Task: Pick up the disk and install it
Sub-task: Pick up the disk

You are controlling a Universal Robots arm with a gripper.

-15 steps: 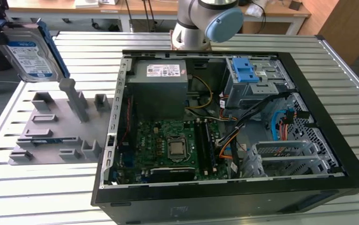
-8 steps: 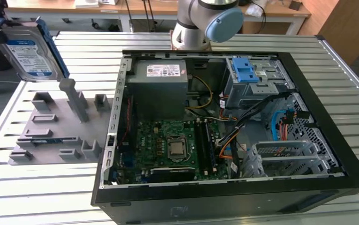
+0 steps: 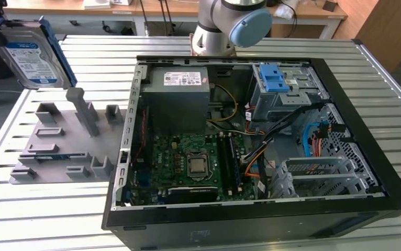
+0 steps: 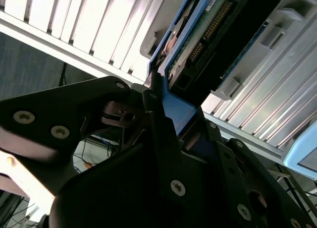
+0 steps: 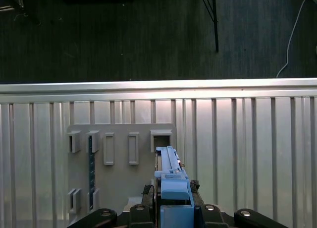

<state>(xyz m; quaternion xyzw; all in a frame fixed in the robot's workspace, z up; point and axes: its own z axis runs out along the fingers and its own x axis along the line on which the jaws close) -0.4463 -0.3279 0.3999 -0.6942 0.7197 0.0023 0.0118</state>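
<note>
At the exterior view's left the disk (image 3: 33,57) hangs upright in the air, clear of the grey slotted holder (image 3: 60,149) on the table; the gripper (image 4: 161,96) pinches the disk's blue carrier frame; the open computer case (image 3: 256,222) lies further right, well apart.

Even bright overhead light; glare on table (image 4: 111,27); floor (image 5: 124,34) dark.

This looks like a robotics lab. An opened computer case (image 3: 256,218) lies on a slatted metal table (image 3: 40,219). Wooden desks (image 3: 165,9) stand behind.
</note>
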